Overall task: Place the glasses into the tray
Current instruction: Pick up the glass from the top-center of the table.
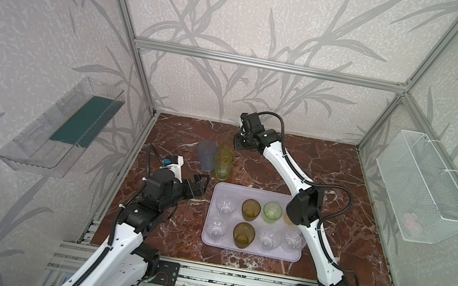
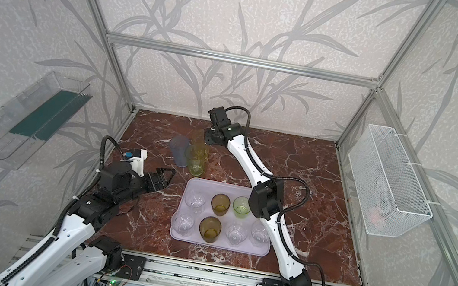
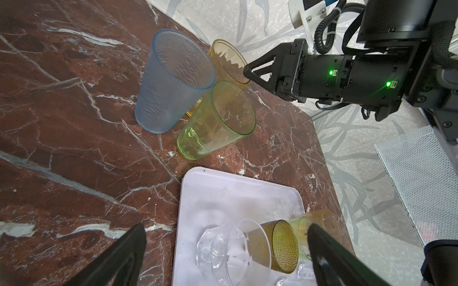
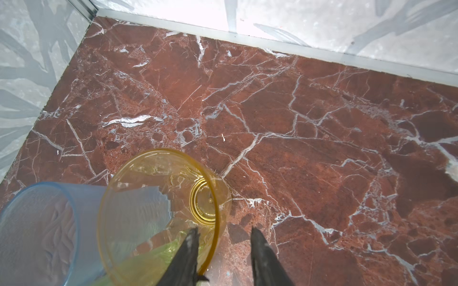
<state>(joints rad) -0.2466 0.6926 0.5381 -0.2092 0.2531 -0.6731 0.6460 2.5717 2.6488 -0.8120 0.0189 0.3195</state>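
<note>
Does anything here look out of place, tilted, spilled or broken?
Nothing is spilled, tipped or broken. Only the tall blue glass, yellow glass and green glass stand crowded together on the table, outside the tray, where short glasses stand upright.

Both top views look down from high at the front onto the whole table; both wrist views sit close, sharing the tall yellow glass.

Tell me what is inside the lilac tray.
Showing upright: four clear tumblers, two amber, one green. The right arm covers the tray's far right corner; only a yellowish sliver shows there.
</note>
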